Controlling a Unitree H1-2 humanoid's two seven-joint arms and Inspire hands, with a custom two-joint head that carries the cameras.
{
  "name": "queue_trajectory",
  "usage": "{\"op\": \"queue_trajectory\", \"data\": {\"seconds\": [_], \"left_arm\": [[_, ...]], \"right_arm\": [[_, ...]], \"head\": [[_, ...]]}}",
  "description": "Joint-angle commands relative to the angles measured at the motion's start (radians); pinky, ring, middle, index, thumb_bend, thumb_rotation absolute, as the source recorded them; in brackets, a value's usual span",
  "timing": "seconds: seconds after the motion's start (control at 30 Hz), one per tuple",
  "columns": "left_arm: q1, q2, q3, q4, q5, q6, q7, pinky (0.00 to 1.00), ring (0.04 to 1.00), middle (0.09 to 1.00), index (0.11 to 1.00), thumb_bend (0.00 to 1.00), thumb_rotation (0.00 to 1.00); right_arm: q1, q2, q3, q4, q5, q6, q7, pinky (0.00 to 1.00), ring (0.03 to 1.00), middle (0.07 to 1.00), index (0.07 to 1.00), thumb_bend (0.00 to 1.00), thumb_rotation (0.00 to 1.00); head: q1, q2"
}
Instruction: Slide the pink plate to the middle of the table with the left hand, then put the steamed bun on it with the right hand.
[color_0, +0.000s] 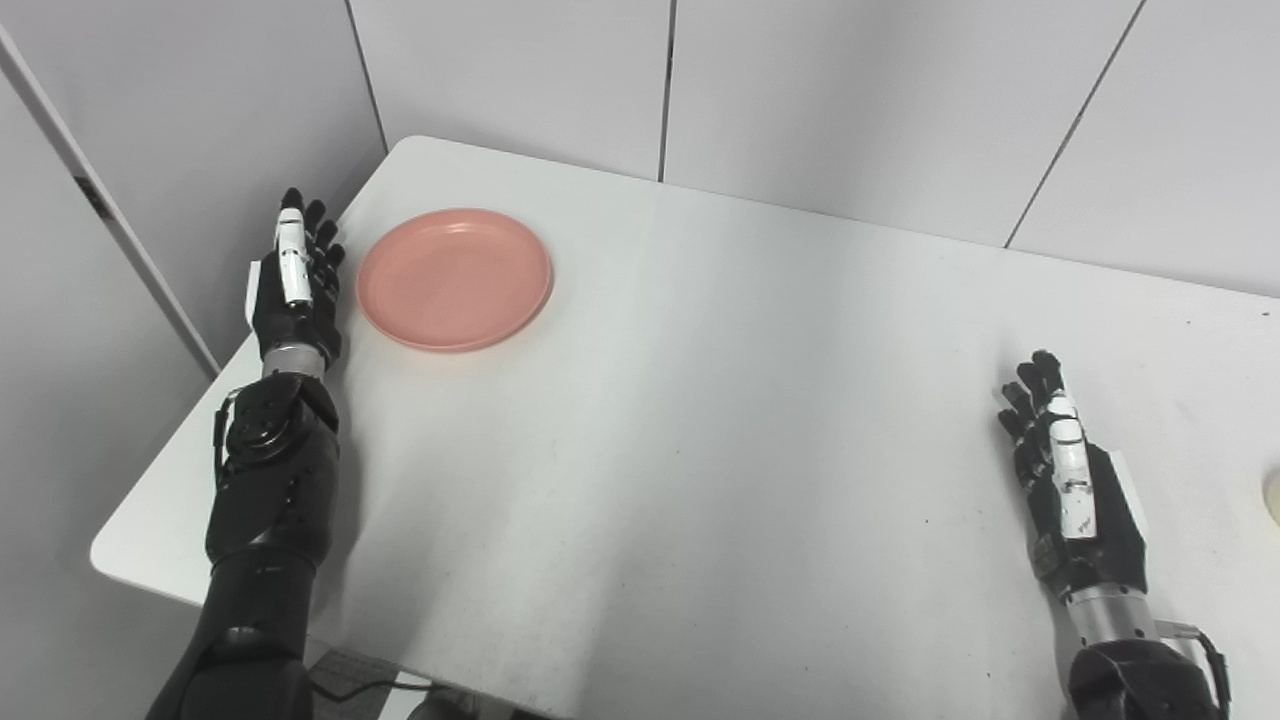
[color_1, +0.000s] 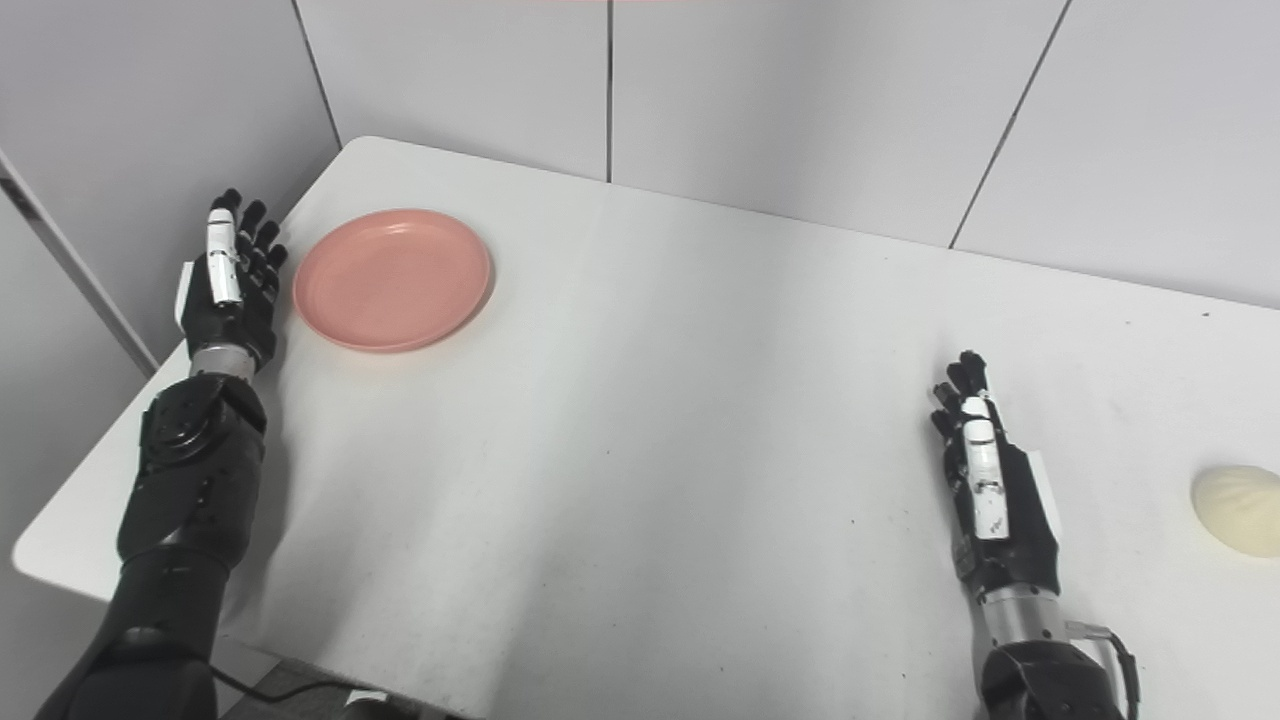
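**Plate at far left, bun at far right**

The left hand (color_0: 298, 285) stands empty, fingers extended, just beside the pink plate (color_0: 454, 279) on the white table (color_0: 700, 420). The right hand (color_1: 985, 495) holds nothing, fingers straight; the steamed bun (color_1: 1238, 510) lies apart to its right.

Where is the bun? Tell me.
The bun lies on the table at the far right edge of the right eye view, just right of the open right hand.
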Motion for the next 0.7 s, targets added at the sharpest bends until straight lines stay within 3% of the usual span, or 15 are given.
{"op": "queue_trajectory", "data": {"seconds": [0.0, 0.67], "left_arm": [[-0.02, -0.003, -0.029, 0.004, -0.003, 0.034, -0.037, 0.96, 0.964, 0.967, 0.981, 0.39, 1.0], [-0.068, -0.081, -0.173, 0.045, 0.031, 0.084, -0.114, 0.98, 0.946, 0.94, 0.954, 0.39, 1.0]], "right_arm": [[0.038, 0.006, 0.003, 0.018, -0.005, 0.0, 0.0, 1.0, 1.0, 1.0, 1.0, 0.13, 1.0], [0.045, 0.021, 0.01, 0.002, -0.021, 0.016, -0.006, 1.0, 1.0, 1.0, 1.0, 0.15, 1.0]], "head": [[0.0, 0.0], [-0.048, 0.006]]}}
